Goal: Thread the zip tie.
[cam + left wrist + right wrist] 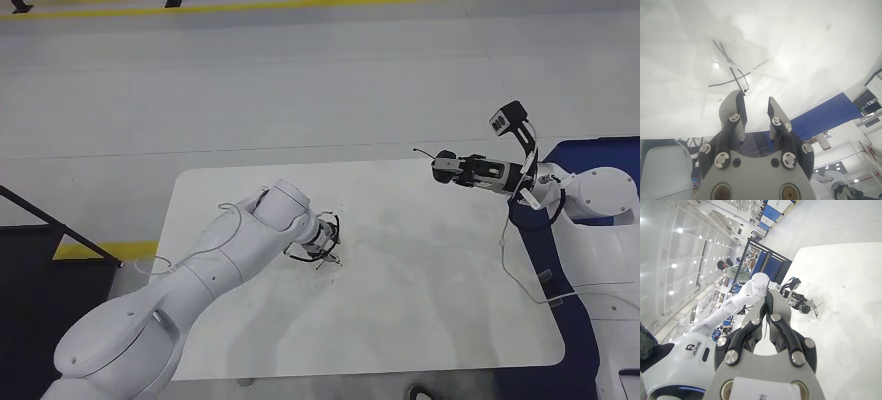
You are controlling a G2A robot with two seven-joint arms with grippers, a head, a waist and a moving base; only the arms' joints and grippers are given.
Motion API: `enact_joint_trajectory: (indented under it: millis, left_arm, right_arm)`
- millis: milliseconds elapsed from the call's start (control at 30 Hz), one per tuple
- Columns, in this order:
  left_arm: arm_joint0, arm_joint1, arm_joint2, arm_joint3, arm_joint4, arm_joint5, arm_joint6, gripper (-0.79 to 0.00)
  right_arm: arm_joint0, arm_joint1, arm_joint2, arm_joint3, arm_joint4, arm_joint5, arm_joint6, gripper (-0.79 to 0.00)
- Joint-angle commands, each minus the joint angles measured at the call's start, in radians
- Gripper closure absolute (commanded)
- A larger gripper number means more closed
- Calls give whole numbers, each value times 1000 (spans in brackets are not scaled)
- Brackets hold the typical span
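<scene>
A white table (450, 300) stands on pale grey floor (300, 80) with a yellow stripe (110, 248), blue panels (827, 115) nearby.

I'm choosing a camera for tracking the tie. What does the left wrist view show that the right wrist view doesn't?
Left wrist view adds: the left end effector's fingers standing open, and black ties crossing in the clear bag. Right wrist view adds: the right end effector shut on a zip tie. Shared: the left end effector, the clear bag and the white table.
</scene>
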Motion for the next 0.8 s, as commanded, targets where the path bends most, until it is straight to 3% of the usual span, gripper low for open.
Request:
enact_joint_trajectory:
  millis: [0,400,767]
  left_arm:
    - [-6,13,22,-13,-54,0,41,-209]
    - [-54,39,135,-86,-343,0,277,-249]
    - [-48,15,135,-86,-409,0,417,-212]
  right_arm:
    - [0,0,0,0,0,0,0,0]
    - [0,0,0,0,0,0,0,0]
    - [0,0,0,0,0,0,0,0]
